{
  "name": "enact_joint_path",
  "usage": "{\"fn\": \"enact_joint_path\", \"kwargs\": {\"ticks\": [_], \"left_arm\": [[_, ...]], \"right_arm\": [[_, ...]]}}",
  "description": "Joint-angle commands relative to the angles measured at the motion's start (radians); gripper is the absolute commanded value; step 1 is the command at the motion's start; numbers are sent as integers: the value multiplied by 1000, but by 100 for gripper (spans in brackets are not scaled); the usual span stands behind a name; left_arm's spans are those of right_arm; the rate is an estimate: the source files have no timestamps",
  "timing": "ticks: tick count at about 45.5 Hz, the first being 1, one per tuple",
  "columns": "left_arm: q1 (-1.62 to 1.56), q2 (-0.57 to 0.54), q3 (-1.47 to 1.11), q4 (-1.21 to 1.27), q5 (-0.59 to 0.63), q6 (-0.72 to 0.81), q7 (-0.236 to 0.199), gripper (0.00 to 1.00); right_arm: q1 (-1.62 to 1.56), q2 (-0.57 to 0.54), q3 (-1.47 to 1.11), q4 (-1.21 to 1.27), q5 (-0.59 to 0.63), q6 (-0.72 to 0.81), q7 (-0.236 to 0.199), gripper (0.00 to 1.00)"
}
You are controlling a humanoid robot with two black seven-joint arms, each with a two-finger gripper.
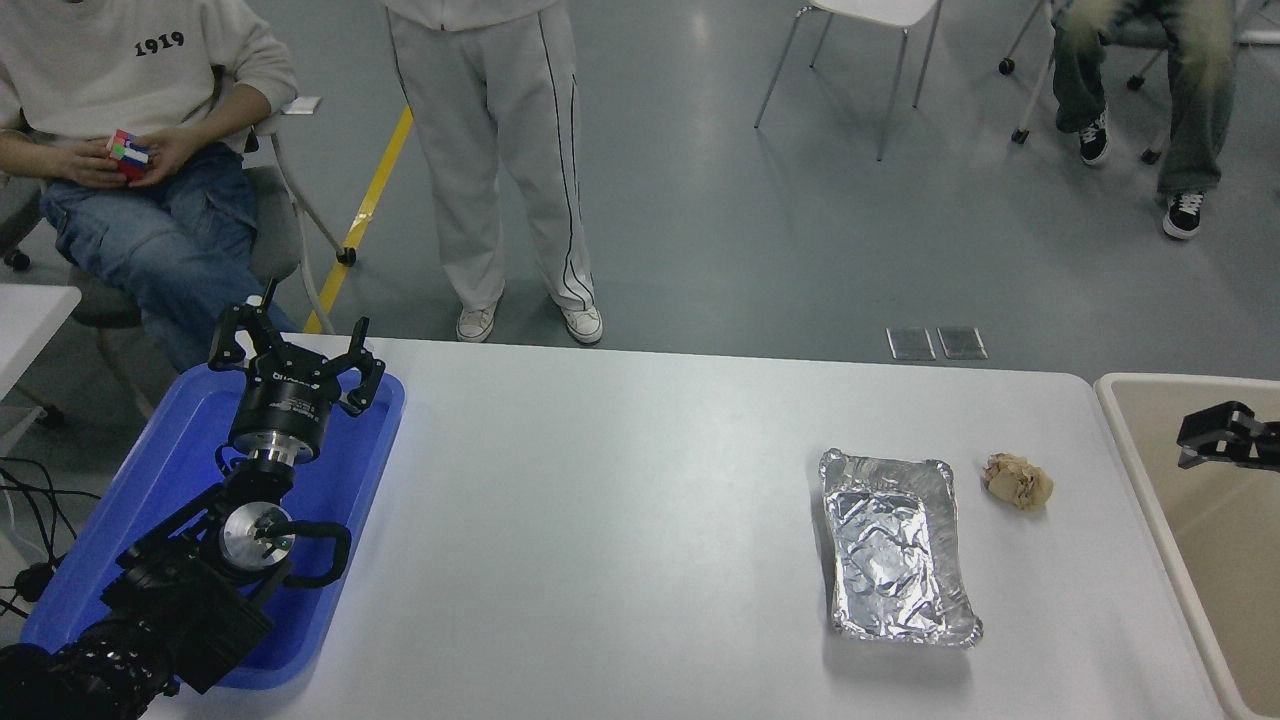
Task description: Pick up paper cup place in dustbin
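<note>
No paper cup shows anywhere in the head view. The beige dustbin [1232, 570] stands at the table's right end, cut off by the picture's edge. My right gripper [1205, 436] comes in from the right edge and hangs over the dustbin's far part. Only its black tip shows, and nothing is seen in it. My left gripper [296, 335] is parked at the lower left over the blue tray [350, 480], open and empty.
A silver foil tray [893, 545] lies at the table's right centre, with a crumpled brown paper ball [1018, 481] just right of it. A person stands at the far edge and two others sit further back on chairs.
</note>
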Motion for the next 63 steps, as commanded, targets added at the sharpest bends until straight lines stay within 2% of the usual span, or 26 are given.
{"fn": "enact_joint_path", "kwargs": {"ticks": [1,6,20,44,63], "left_arm": [[0,0,0,0,0,0,0,100],[0,0,0,0,0,0,0,100],[0,0,0,0,0,0,0,100],[-2,0,2,0,0,0,0,100],[0,0,0,0,0,0,0,100]], "right_arm": [[150,117,-77,31,-47,199,-1,100],[231,224,-134,72,-70,216,-1,100],[376,285,-119,130,-67,216,5,100],[495,318,29,132,-76,216,4,100],[494,322,12,129,-75,216,4,100]]}}
